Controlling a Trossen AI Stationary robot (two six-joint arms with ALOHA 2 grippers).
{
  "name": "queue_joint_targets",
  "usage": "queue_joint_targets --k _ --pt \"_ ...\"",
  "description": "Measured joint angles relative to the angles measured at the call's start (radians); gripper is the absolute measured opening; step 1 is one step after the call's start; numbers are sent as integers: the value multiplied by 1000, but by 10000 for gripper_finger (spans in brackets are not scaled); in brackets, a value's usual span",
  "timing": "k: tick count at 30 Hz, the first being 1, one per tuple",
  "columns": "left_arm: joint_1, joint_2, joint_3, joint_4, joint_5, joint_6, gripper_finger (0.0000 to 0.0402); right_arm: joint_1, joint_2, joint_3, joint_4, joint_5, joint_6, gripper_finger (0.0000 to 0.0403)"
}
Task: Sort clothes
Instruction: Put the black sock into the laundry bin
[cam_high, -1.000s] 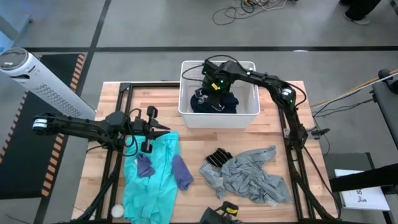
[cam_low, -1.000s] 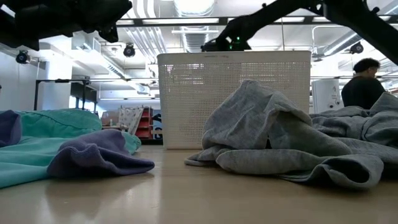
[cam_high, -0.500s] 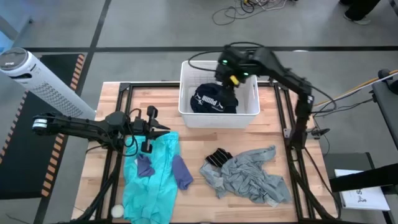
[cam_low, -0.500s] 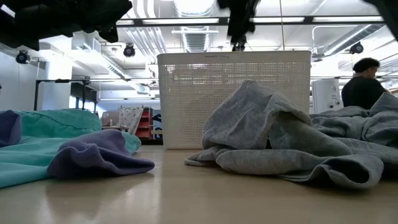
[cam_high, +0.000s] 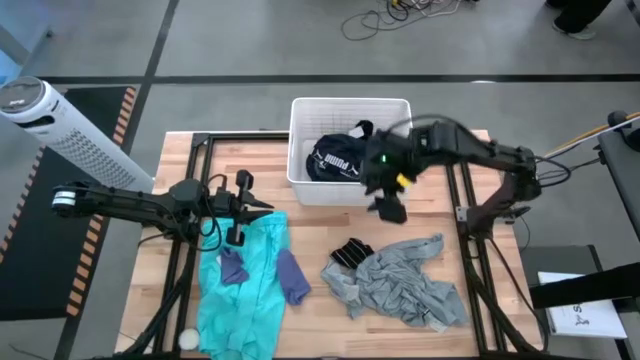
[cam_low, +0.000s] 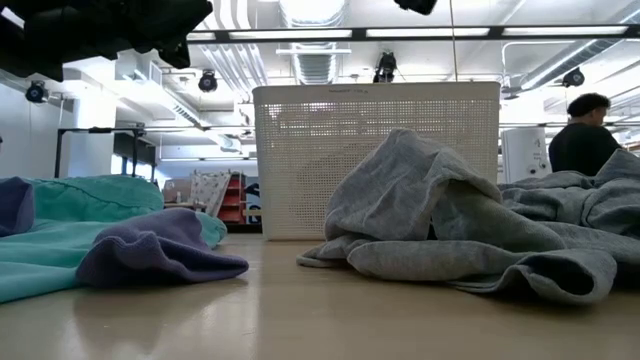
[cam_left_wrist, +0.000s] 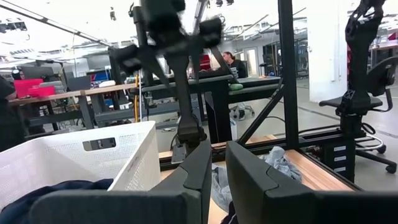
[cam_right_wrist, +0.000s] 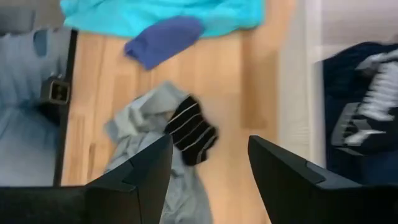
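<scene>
A robotics lab or workshop. Exposed ceiling ducts (cam_low: 305, 40) and strip lights hang above, cables (cam_high: 400, 15) trail over a grey concrete floor, and desks with monitors (cam_left_wrist: 34, 87) stand beyond the wooden bench (cam_high: 330, 225).

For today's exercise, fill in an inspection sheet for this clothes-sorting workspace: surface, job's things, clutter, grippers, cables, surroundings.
Surface: wooden table, bare between garments.
Job's things: dark white-printed garment inside the white basket; turquoise garment with two purple pieces on it; grey garment beside a black striped piece.
Clutter: small white ball at the table's near edge.
Grippers: right gripper open, empty, above the table just in front of the basket; left gripper shut, empty, by the turquoise garment.
Cables: loose coil on the floor beyond the table.
Surroundings: white tower fan at left; a person in the room behind.
</scene>
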Motion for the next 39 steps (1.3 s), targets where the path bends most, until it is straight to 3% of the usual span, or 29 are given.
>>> queue_joint_targets --k 10,18,27,34,39 --pt "0 0 0 -5 0 -3 35 155 -190 -637 577 10 167 195" --pt "0 0 0 -7 0 -3 35 281 -196 -981 1064 184 379 201" --pt "0 0 0 -8 0 -3 35 338 -95 -1077 1143 426 551 264" --pt "0 0 0 -8 0 -3 35 339 58 -1075 1157 431 611 293" --pt "0 0 0 -9 0 -3 35 339 137 -1058 1173 443 621 272"
